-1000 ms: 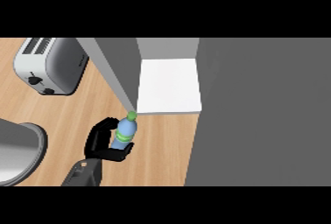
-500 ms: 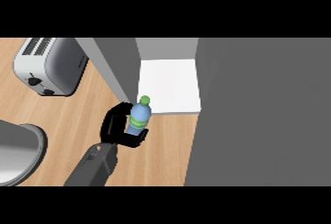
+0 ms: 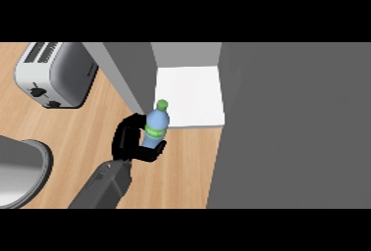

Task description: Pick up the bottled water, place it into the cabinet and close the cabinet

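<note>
Bottled water: While it is carried upright above the wooden counter, the bottled water is enclosed at its lower body by the curled fingers, its green cap standing clear above them and seen past the front edge of the cabinet's white shelf.

Hold: The black left hand is wrapped round the bottle from the side, thumb in front and fingers behind; the low hold is judged to leave the upper half free to pass under the cabinet's opening.

Cabinet: Just beyond the fingertips, the white shelf is seen between the open grey door, which is swung out on the far side of the fingers, and a broad grey cabinet face on the thumb side. The door is judged to stand open so the bottle can be set inside.

Stage: The bottle is lifted and close to the shelf edge but not yet on it; placing and door closing are left.

Other things: A silver toaster is seen well beyond the back of the hand, and a grey rounded object lies behind the forearm.

Right hand: Not shown.
</note>
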You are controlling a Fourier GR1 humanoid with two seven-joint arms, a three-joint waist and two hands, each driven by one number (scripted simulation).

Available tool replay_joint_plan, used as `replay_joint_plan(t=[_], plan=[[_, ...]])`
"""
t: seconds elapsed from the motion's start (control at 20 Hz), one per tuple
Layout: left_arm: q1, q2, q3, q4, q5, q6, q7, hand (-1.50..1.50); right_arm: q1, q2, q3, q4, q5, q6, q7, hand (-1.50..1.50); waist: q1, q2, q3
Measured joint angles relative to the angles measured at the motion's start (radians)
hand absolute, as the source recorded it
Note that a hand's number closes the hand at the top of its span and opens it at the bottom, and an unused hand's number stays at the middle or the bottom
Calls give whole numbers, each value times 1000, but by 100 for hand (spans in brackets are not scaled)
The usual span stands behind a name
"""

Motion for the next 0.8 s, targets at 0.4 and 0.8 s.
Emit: replay_joint_plan(t=[0.4,0.8], plan=[[13,36,-81,-53,80,132,48,150,-15,-2,-73,47,-117,51,-19,-150,-12,1,2],[13,35,-152,-103,120,296,75,150,-24,-27,-130,78,-236,98,-27,-150,-35,0,5]])
